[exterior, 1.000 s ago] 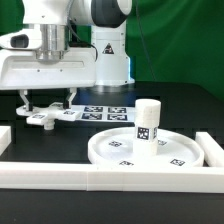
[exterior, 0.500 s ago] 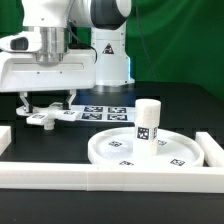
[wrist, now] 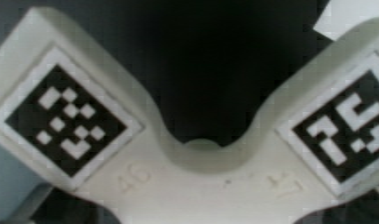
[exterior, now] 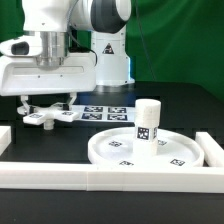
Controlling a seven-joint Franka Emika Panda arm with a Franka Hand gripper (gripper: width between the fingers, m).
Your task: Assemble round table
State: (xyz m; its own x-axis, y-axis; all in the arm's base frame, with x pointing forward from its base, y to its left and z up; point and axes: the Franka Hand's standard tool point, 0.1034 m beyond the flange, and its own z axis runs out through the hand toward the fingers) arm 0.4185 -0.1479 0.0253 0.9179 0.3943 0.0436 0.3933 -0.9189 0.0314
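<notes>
exterior view: leg (exterior: 148,121) stands upright on disc (exterior: 104,150), long axis vertical, top to 12 o'clock. foot piece (exterior: 45,116) lies flat at disc's 10 o'clock, between gripper (exterior: 47,105) fingers, spread apart. wrist view: two tagged foot arms form a v.

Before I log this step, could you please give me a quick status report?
Gripper open, low over the cross-shaped foot piece. Leg upright on the round disc. Marker board close beside the foot piece.
</notes>
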